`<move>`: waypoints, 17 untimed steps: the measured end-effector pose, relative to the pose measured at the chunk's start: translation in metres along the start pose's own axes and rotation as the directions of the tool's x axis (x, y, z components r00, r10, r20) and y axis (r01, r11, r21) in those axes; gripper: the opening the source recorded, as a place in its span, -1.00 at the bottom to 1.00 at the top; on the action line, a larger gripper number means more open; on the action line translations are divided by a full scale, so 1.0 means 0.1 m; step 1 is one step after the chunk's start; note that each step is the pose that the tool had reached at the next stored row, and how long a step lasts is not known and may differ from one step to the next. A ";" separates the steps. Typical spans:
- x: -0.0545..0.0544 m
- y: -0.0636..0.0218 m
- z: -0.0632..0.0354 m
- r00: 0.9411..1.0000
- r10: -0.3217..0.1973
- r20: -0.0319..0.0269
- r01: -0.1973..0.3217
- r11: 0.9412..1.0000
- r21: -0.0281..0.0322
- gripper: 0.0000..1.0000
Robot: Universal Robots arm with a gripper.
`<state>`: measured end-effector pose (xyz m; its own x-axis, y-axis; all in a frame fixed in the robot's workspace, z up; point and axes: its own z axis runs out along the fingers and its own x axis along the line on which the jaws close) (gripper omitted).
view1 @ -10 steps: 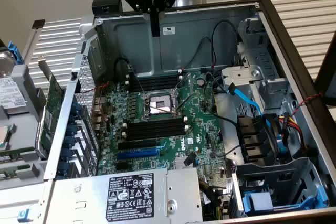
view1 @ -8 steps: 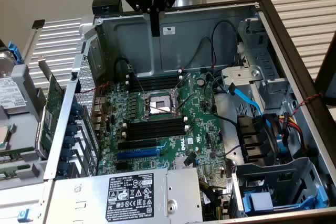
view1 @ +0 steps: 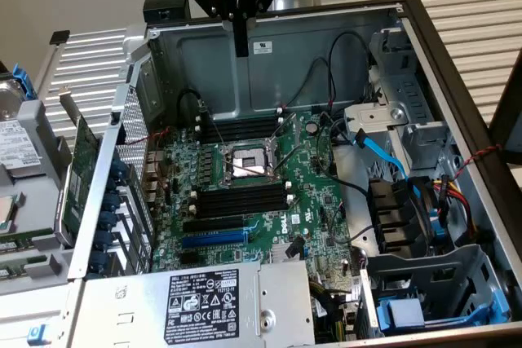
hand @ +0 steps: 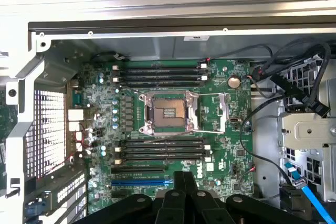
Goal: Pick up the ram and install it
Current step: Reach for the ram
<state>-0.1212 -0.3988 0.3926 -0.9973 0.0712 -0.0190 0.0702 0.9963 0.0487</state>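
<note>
My gripper (view1: 241,45) hangs above the back wall of the open computer case (view1: 204,55), its black fingers (hand: 184,184) pressed together with nothing between them. Below lies the green motherboard (view1: 314,201). Two banks of black memory slots with white end clips flank the CPU socket (hand: 168,113): one bank (hand: 157,74) on the far side and one (hand: 160,149) on the near side. All the slots look empty. The ram is in the grey tray outside the case, at the exterior view's left edge.
A green expansion card with a metal bracket (view1: 79,173) leans outside the case at the exterior view's left, beside drive parts (view1: 20,148). The power supply (view1: 204,299) sits at the front. Cables and a drive cage (view1: 416,201) crowd the exterior view's right.
</note>
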 end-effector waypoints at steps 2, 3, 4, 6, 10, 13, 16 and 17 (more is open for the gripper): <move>0.00 0.000 0.000 1.000 0.000 0.000 0.000 1.000 0.000 -0.79; 0.01 -0.001 0.000 1.000 0.000 0.000 0.000 1.000 0.000 -0.79; 0.02 -0.002 -0.002 1.000 0.000 0.000 0.000 1.000 0.000 -0.79; 0.08 -0.006 -0.002 1.000 0.000 0.000 0.000 1.000 0.000 -0.79; 0.21 -0.015 -0.005 1.000 0.000 0.000 0.000 1.000 0.000 -0.79; 0.31 -0.023 -0.007 1.000 0.000 0.000 0.000 1.000 0.000 -0.79; 0.42 -0.032 -0.010 1.000 0.000 0.000 0.000 1.000 0.000 -0.79; 0.45 -0.035 -0.010 1.000 0.000 0.000 0.000 1.000 0.000 -0.79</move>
<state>-0.1666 -0.3991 0.3926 -0.9973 0.0712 -0.0189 0.0702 0.9963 0.0487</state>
